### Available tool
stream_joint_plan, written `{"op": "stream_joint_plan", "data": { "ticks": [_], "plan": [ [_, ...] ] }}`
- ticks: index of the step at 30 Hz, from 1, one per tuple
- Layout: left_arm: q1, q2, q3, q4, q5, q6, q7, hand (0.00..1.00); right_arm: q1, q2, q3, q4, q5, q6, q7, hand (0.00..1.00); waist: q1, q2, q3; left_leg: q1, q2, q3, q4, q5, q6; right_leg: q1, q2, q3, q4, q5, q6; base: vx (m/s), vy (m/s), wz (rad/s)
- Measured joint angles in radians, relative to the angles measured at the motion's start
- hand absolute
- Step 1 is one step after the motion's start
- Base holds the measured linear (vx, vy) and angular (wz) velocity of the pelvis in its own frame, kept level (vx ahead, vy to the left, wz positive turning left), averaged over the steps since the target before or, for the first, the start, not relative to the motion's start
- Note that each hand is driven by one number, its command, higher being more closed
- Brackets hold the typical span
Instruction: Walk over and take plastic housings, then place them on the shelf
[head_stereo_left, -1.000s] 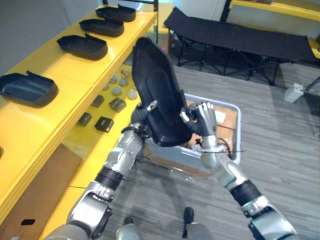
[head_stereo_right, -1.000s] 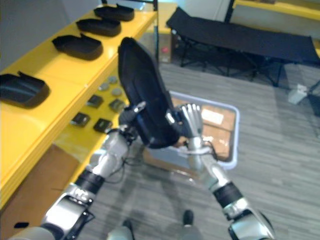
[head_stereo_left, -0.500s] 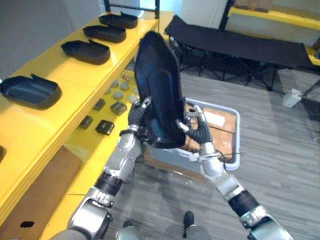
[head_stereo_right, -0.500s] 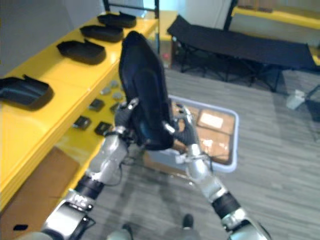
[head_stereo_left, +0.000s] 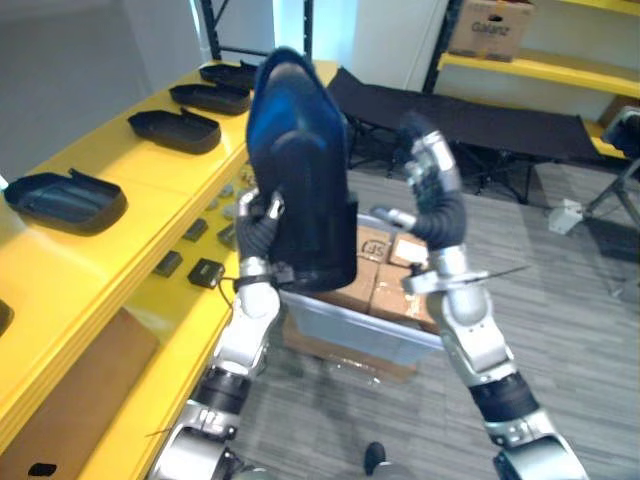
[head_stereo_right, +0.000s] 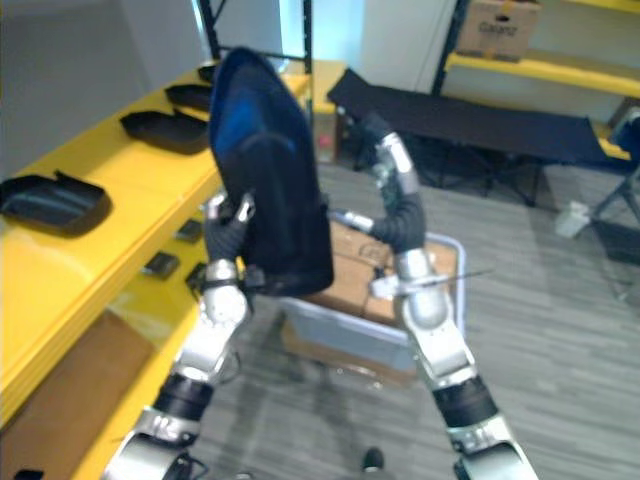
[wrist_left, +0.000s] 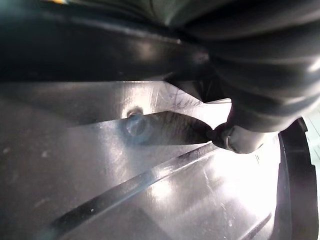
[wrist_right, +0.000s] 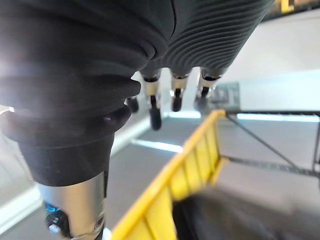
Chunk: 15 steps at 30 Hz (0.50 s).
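Gleaming black housing upright in left hand

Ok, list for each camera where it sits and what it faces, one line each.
Left eye view: on the head, looking down at the plastic housing gripped by the left hand, with the right hand open beside it; both arms show.
Right eye view: same head, slightly offset; shares that housing, both hands and the yellow shelf.
Left wrist view: pressed against the housing's inside; ribbed cover shows.
Right wrist view: along relaxed fingers towards the shelf's edge.
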Motion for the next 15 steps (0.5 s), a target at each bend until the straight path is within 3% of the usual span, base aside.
{"op": "stream_joint_plan", "data": {
  "ticks": [5, 10, 15],
  "plan": [
    [0.020, -0.004, 0.046, 0.016, 0.003, -0.018, 0.085, 1.00, 0.121, -0.001, -0.037, -0.002, 0.088, 0.038, 0.027, 0.00, -0.009, -0.001, -0.007, 0.014, -0.006, -0.005, -0.011, 0.005, 0.002, -0.001, -0.008, -0.001, 0.035, -0.021, 0.008, 0.01, 0.014, 0.04],
    [0.085, -0.005, 0.096, 0.016, 0.010, -0.046, 0.148, 1.00, 0.209, 0.007, -0.071, -0.002, 0.107, 0.034, 0.022, 0.00, -0.022, 0.000, -0.005, -0.002, -0.015, -0.009, 0.003, -0.001, 0.009, -0.033, -0.025, 0.003, 0.098, -0.054, 0.014, -0.03, 0.015, 0.03],
    [0.089, -0.002, 0.207, -0.033, 0.018, -0.163, 0.223, 1.00, 0.209, 0.029, -0.216, 0.021, 0.114, -0.003, -0.077, 0.00, -0.024, 0.000, 0.058, -0.111, -0.010, -0.033, 0.080, -0.017, 0.008, -0.127, -0.032, 0.004, 0.145, -0.070, 0.005, -0.09, -0.020, 0.05]
  ]
}}
